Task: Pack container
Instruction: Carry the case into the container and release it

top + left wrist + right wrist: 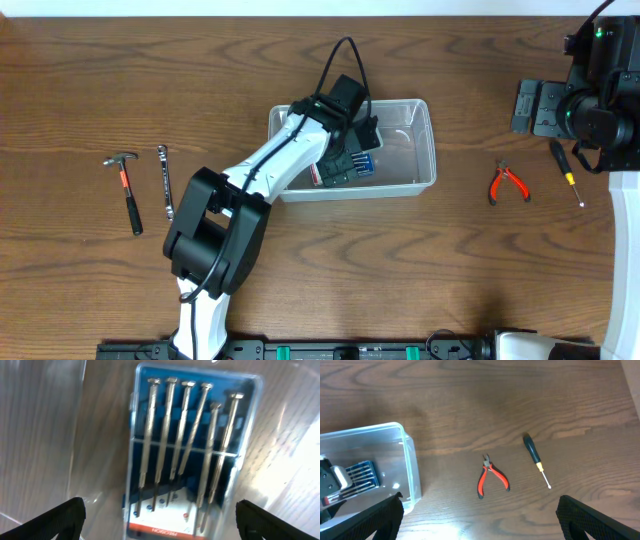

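The wooden table point(420, 280) fills the overhead view. The left arm point(270, 160), white with black joints, reaches from the bottom edge up toward the middle of the frame. The right arm point(600, 90) sits in the upper right corner.

The container point(405, 160), a clear plastic bin, stands just above the centre of the overhead frame, long side across. The left arm's end hangs over its left half.

Inside the container lies a blue case of small precision screwdrivers point(192, 450), flat on the bottom and clear-fronted, with six steel shafts side by side.

The left gripper point(158, 522) is directly above this case, its fingers spread wide to either side and holding nothing.

The right gripper point(480, 520) is also spread wide and empty, over bare table right of the container.

A hammer point(128, 195) with a red and black handle lies at the left of the overhead frame, and a silver wrench point(166, 180) is just beside it. At the right are red-handled pliers point(508, 183) and, near them, a black-handled screwdriver point(566, 172).
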